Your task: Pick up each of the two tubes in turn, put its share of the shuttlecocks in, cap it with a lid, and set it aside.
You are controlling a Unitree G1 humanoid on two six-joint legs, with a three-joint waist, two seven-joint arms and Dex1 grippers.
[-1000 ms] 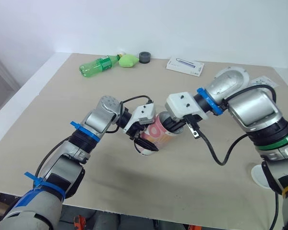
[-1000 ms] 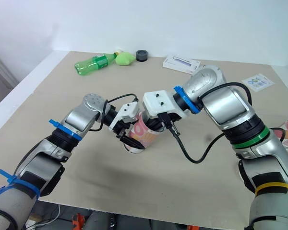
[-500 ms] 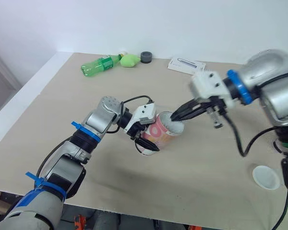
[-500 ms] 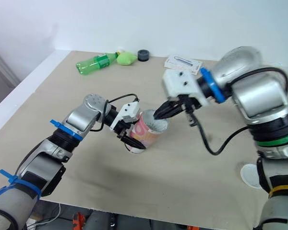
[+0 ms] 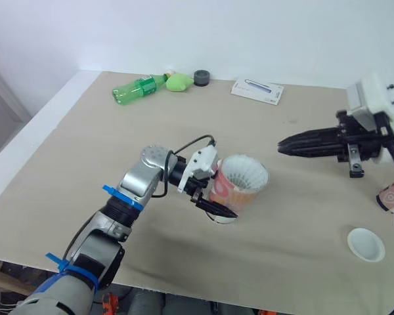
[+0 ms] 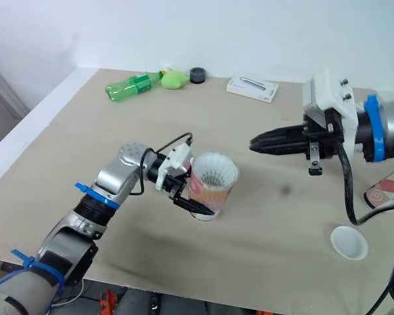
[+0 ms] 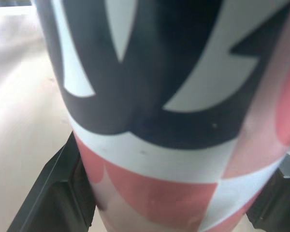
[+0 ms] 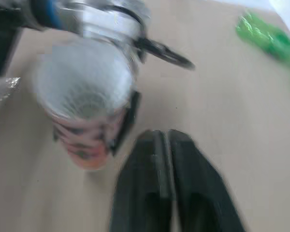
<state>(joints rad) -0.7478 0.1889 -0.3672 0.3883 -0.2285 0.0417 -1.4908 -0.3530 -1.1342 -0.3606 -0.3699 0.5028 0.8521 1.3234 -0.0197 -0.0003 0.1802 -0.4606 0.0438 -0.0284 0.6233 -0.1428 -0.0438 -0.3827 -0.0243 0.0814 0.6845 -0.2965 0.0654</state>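
Observation:
A pink, white and black tube (image 5: 233, 189) stands near the table's middle, white shuttlecock feathers (image 5: 243, 174) showing in its open mouth. My left gripper (image 5: 213, 200) holds the tube by the side; its black fingers (image 7: 58, 186) flank the tube (image 7: 174, 121) in the left wrist view. My right gripper (image 5: 284, 144) hangs to the right of the tube, shut and empty, its fingers (image 8: 159, 193) pressed together with the tube (image 8: 84, 106) beyond them. A white lid (image 5: 366, 243) lies at the front right. A second pink tube (image 6: 385, 191) shows at the right edge.
At the back of the table lie a green bottle (image 5: 134, 89), a green lump (image 5: 178, 82), a dark grey cap (image 5: 201, 78) and a white flat box (image 5: 257, 90).
My right gripper has pulled back from the tube's mouth to the right, away from the tube. The tube now stands more upright in my left gripper, with shuttlecock feathers in view.

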